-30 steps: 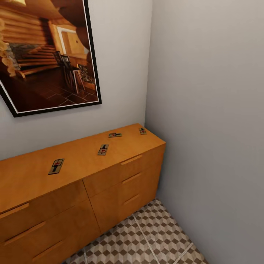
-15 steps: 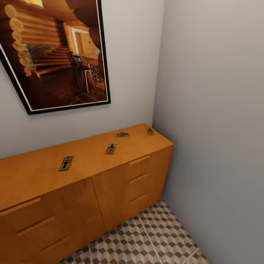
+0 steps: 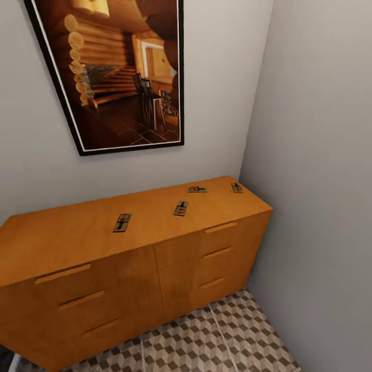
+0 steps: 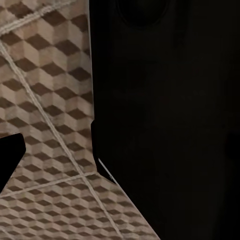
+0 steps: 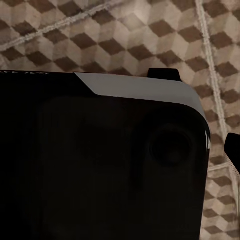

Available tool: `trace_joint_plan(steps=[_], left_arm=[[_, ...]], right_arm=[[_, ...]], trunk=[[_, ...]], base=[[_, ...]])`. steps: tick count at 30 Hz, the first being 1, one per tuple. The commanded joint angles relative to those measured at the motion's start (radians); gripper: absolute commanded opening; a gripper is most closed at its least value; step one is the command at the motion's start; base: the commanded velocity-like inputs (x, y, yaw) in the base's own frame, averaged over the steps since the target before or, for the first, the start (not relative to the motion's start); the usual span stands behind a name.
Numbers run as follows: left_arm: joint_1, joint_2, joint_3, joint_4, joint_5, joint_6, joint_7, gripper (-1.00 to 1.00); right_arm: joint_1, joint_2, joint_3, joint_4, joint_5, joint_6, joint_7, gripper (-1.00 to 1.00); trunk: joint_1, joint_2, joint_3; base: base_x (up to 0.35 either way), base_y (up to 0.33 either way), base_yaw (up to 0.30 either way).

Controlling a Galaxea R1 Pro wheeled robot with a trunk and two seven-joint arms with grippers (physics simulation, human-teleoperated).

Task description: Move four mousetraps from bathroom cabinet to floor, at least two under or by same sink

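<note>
Four mousetraps lie flat on the broad top of the orange-brown cabinet (image 3: 103,289) in the head view. One mousetrap (image 3: 122,222) is near the middle of the top, and a second mousetrap (image 3: 181,208) lies to its right. A third mousetrap (image 3: 197,189) sits further back, and the fourth mousetrap (image 3: 236,187) is near the right end by the wall. The patterned bathroom floor (image 3: 206,341) runs below the drawers. Both wrist views look down at these tiles (image 4: 45,100) (image 5: 100,35) past black robot housing. Small black tips sit at their edges, so I cannot judge either gripper's state.
A large framed picture (image 3: 119,77) of a log cabin room hangs above the cabinet. A grey wall (image 3: 320,181) closes the corner on the right, touching the cabinet's end. The cabinet's drawers are all shut. Open tiled floor lies in front of it.
The whole head view has shifted: cabinet, picture and traps sit further right and more of the cabinet's left end shows. The traps have not moved on the top.
</note>
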Motion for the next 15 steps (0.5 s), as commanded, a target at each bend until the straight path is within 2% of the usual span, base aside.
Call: trace_joint_plan(steps=[1,7,15], left_arm=[[0.001,0.000,0.000,-0.002,0.000,-0.001,0.001,1.00],[0.001,0.000,0.000,-0.001,0.000,-0.001,0.001,1.00],[0.001,0.000,0.000,-0.001,0.000,-0.001,0.001,1.00]], right_arm=[[-0.001,0.000,0.000,0.001,0.002,-0.003,0.000,1.00],[-0.001,0.000,0.000,0.001,0.002,-0.003,0.000,1.00],[-0.001,-0.002,0.000,0.001,0.001,-0.003,0.001,1.00]], trunk=[[0.000,0.000,-0.001],[0.000,0.000,-0.001],[0.000,0.000,-0.001]], base=[[0.000,0.000,0.284],[0.000,0.000,0.259],[0.000,0.000,0.062]])
